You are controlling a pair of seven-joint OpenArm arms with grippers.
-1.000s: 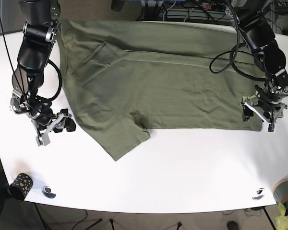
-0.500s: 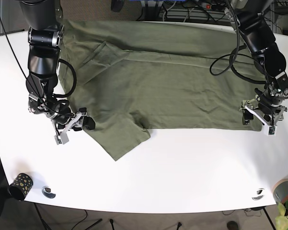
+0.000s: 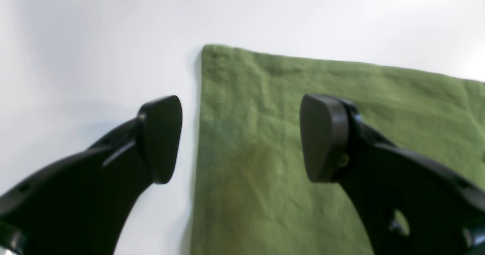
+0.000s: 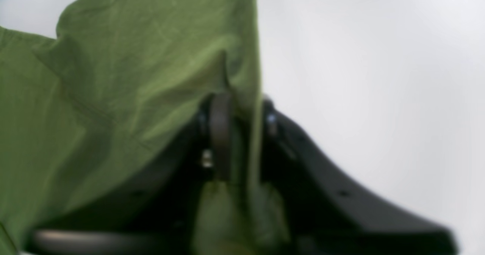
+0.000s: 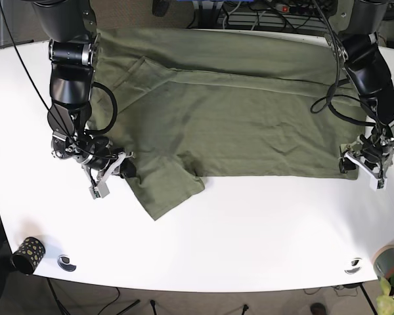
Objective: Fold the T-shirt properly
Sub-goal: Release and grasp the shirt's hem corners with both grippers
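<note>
Basically I'm only at the grab stage: the olive T-shirt lies spread nearly flat across the white worktop, one long fold line along the far side, a sleeve sticking out toward the near edge. My right end effector is pinched on the shirt edge by that sleeve, cloth bunched up betw. its fingers, while the left end effector is wide apart, straddling the hem corner w/ one finger over bare worktop, nothing gripped yet. Left to do, as I judge it: close the left side, then every actual fold.
</note>
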